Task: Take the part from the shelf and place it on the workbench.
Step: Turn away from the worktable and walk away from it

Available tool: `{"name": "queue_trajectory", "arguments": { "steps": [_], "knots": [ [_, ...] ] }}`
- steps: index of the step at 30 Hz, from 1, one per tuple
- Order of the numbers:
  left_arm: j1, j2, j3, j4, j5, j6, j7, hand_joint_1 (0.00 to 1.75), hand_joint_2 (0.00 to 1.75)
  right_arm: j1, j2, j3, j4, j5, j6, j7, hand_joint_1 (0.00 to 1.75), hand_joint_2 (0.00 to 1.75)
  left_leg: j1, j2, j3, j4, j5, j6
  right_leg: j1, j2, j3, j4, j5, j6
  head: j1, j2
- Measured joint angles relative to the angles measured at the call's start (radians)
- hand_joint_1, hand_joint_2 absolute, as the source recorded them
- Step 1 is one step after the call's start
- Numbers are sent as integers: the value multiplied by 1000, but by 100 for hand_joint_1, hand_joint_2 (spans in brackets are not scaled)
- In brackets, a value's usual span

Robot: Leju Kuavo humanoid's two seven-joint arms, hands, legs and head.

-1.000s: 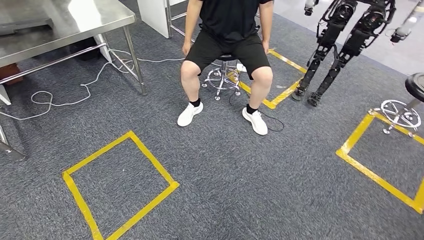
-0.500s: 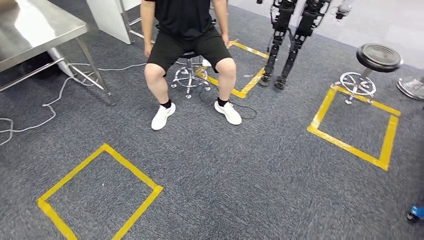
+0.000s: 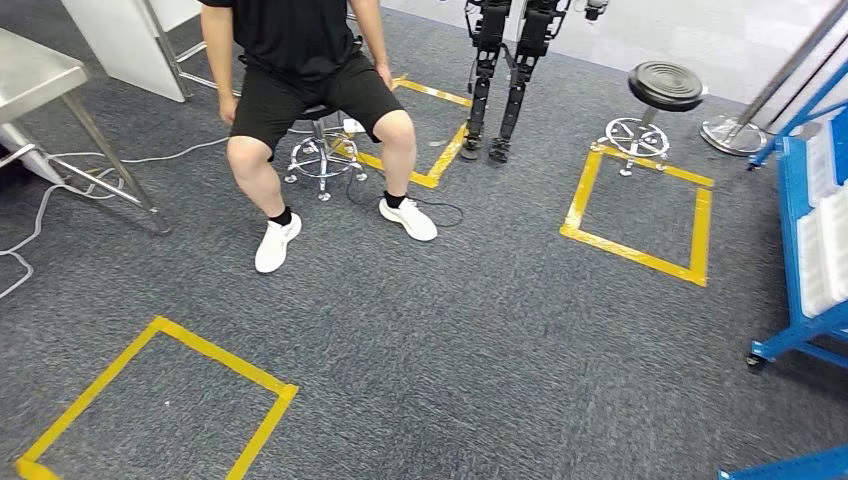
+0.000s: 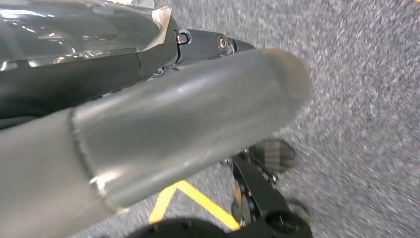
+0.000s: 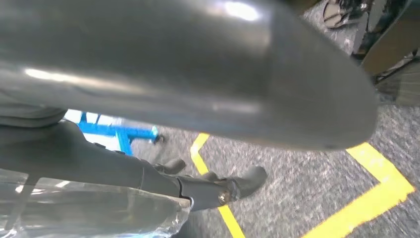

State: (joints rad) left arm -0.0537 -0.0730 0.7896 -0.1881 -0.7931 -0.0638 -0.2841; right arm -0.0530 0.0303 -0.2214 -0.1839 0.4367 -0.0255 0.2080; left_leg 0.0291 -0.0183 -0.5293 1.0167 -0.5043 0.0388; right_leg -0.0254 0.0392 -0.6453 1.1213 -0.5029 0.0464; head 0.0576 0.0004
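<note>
Hands: left hand [image 4: 163, 134] and right hand [image 5: 198, 74] unreadable, grip untellable; grey carpet [image 3: 480, 340], blue shelf [image 3: 815, 230] alongside.

Head view: mounted high on the robot, angled forward and down over the grey carpet [image 3: 480, 330], taking in yellow tape squares [image 3: 640, 215], a seated person [image 3: 300, 90] and a blue shelf [image 3: 815, 230] at the right edge. Left wrist view: very close behind the left hand [image 4: 148, 129], facing the floor. Right wrist view: equally close behind the right hand [image 5: 198, 69], also facing down. All three share carpet and yellow tape.
</note>
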Motion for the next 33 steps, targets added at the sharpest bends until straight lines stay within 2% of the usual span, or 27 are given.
{"name": "queue_trajectory", "arguments": {
  "steps": [1,2,3,4,5,6,7,8,9,10,11,12,14,15,16,17,18,19,20,21,22,23,25,27,29,31,33],
  "knots": [
    [1,1,0,0,0,4,0,0,0,-2,1,0,0,1,-1,0,0,0,-2,16,-1,0,0,3,1,-18,-35,70,-32,-3,2,0],
    [2,1,1,0,0,7,-1,0,0,-3,1,0,0,2,-3,-1,0,0,-4,32,-2,0,0,3,0,-25,-66,134,-56,-2,2,0],
    [3,1,1,0,0,10,-2,0,0,-3,1,0,0,3,-5,-1,0,0,-5,46,-3,0,0,3,-1,-27,-84,174,-67,2,2,0],
    [2,1,1,0,0,13,-4,0,0,-1,0,0,0,4,-6,-1,0,0,-7,59,-3,0,0,3,-1,-29,-80,173,-63,8,2,0],
    [1,0,1,0,0,15,-6,0,0,0,-1,0,0,5,-7,-2,0,0,-7,71,-3,0,-1,2,-1,-35,-53,128,-45,16,2,0],
    [0,0,1,0,-1,18,-7,0,0,0,-2,0,0,5,-8,-2,0,0,-8,81,-1,0,-2,0,-1,-52,-11,56,-21,22,2,0],
    [0,-1,1,0,-1,20,-8,0,0,-1,-2,0,0,6,-9,-2,0,0,-10,92,2,0,-4,-4,2,-79,29,-16,1,23,2,0],
    [-1,-2,1,0,-2,24,-9,0,0,-4,-3,0,0,7,-10,-3,0,0,-13,102,6,0,-8,-9,7,-100,60,-72,18,18,2,0],
    [-1,-3,1,0,-2,27,-10,0,0,-6,-3,0,0,9,-11,-3,0,0,-16,110,10,0,-12,-15,13,-115,74,-100,27,10,1,0],
    [-2,-4,1,0,-3,30,-10,0,0,-7,-3,0,0,10,-13,-4,0,0,-17,120,14,-2,-15,-22,19,-115,75,-107,30,0,1,0],
    [-4,-5,1,-1,-4,33,-10,0,0,-7,-3,0,0,10,-14,-4,0,0,-17,130,19,-4,-17,-28,22,-103,74,-109,32,-9,1,0],
    [-6,-6,1,-1,-4,35,-10,0,0,-5,-3,0,0,11,-16,-4,0,0,-14,130,22,-3,-20,-34,16,-91,76,-112,35,-17,0,0],
    [-9,-7,1,-1,-5,41,-10,0,0,-4,-4,0,0,11,-18,-4,0,0,-9,90,12,34,-52,-42,4,-69,83,-119,43,-35,-3,0],
    [-7,-8,1,-1,-6,43,-10,0,0,-4,-4,0,0,12,-19,-4,0,0,-7,59,-9,83,-84,-44,-1,-59,86,-120,46,-44,-5,0],
    [-6,-9,1,-1,-8,46,-10,0,0,-4,-4,0,0,13,-21,-3,0,0,-7,36,-40,149,-120,-45,3,-48,85,-120,48,-50,-6,0],
    [-3,-9,1,-1,-10,47,-9,0,0,-4,-4,0,0,13,-22,-3,0,0,-7,24,-73,216,-149,-45,6,-35,84,-120,48,-53,-6,0],
    [-1,-9,1,-1,-11,49,-9,0,0,-4,-3,0,0,13,-23,-3,0,0,-7,19,-100,263,-161,-45,9,-21,84,-119,48,-54,-6,0],
    [0,-9,1,-1,-12,50,-9,0,0,-3,-3,0,0,14,-24,-3,0,0,-6,17,-111,276,-150,-45,11,-7,85,-118,48,-54,-6,0],
    [1,-9,1,-1,-13,50,-9,0,0,-2,-3,0,0,14,-25,-3,0,0,-6,15,-105,248,-120,-45,12,7,86,-117,48,-54,-7,0],
    [1,-9,1,-1,-13,50,-9,0,0,-2,-3,0,0,16,-25,-2,0,0,-4,9,-82,189,-79,-44,12,21,87,-115,48,-54,-7,0],
    [1,-9,1,-1,-14,50,-9,0,0,-2,-3,0,0,18,-26,-2,0,0,-1,-8,-55,122,-44,-42,13,34,86,-112,47,-52,-6,0],
    [0,-9,1,-1,-14,50,-9,0,0,-3,-2,0,0,20,-27,-2,0,0,0,-22,-34,67,-20,-39,16,46,83,-108,46,-49,-6,0],
    [-2,-10,2,-1,-14,51,-8,0,0,-3,-2,0,0,26,-28,-3,0,0,-3,-38,-17,21,-7,-30,20,62,74,-106,47,-38,-6,0],
    [-4,-12,2,-1,-14,52,-6,0,0,1,-4,0,0,30,-29,-3,0,0,-8,-19,-16,14,1,-14,20,71,64,-108,51,-25,-6,0],
    [-6,-15,4,-1,-13,53,-6,0,0,2,-4,0,0,32,-30,-3,0,0,-8,2,-13,2,11,4,19,37,41,-72,32,-21,-4,0],
    [-5,-16,9,-1,-13,54,-6,0,0,-2,-4,0,0,35,-30,-6,0,0,-10,26,-14,-3,15,14,16,-11,-14,38,-22,-27,-2,0],
    [-4,-16,13,-1,-13,55,-6,0,0,-3,-4,0,0,38,-30,-8,0,0,-13,53,-16,-3,14,15,11,-25,-73,158,-68,-24,-1,0]
  ]
}}
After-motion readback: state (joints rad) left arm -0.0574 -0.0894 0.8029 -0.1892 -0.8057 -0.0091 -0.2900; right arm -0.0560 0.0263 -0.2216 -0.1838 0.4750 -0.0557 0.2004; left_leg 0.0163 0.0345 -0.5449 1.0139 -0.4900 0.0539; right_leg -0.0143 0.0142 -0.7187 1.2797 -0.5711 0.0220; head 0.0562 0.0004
